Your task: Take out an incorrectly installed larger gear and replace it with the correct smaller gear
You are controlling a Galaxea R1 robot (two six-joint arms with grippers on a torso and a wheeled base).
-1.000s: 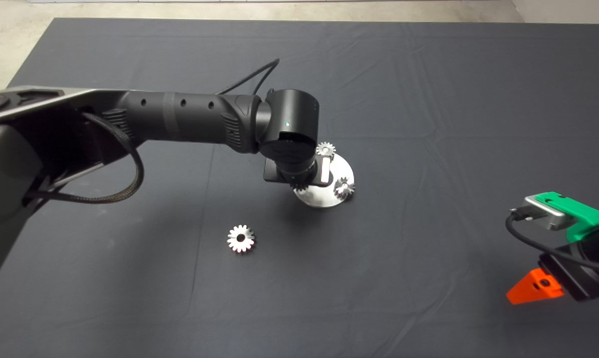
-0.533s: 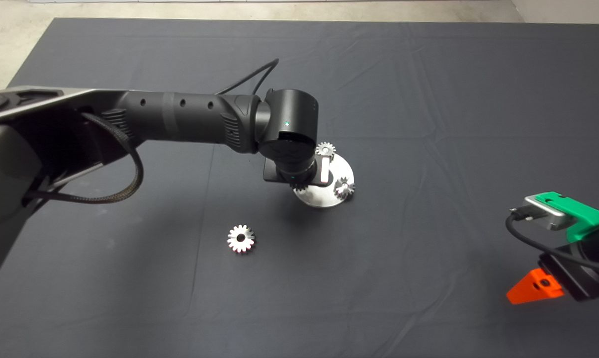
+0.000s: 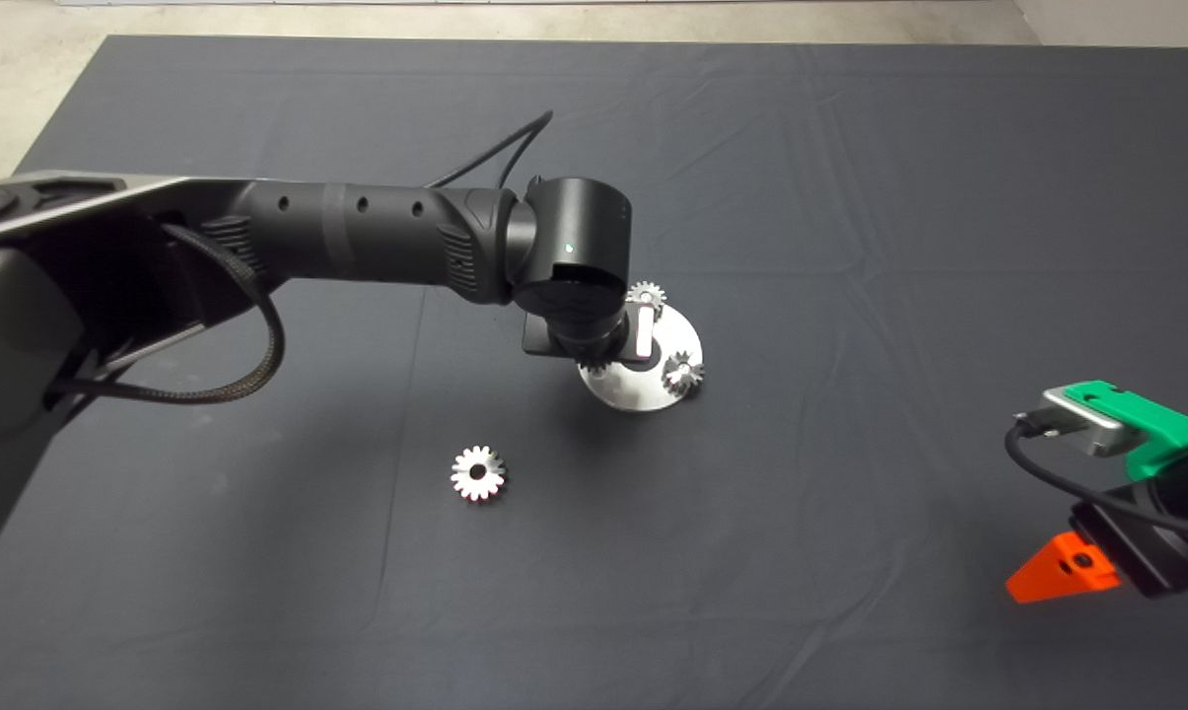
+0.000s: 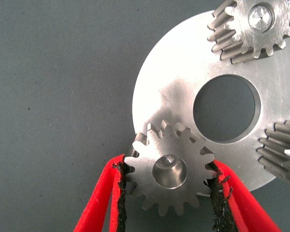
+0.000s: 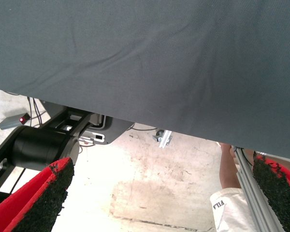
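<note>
The left arm (image 3: 377, 237) reaches in from the left across the mat, its wrist bent straight down so the black wrist housing hides the gripper from above. The left gripper (image 4: 169, 181) points downward with its two red fingers (image 4: 99, 203) closed in, black pads pressed against opposite sides of a gear. The right gripper (image 5: 159, 193) waits at the lower right edge, its fingers spread wide apart.

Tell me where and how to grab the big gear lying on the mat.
Take the big gear by its toothed rim, pads on opposite sides, coming straight down. It lies flat on the mat with bare cloth all round, so only the rim offers grip. The left gripper is shut on the small gear at the plate; the open right gripper is idle.
</note>
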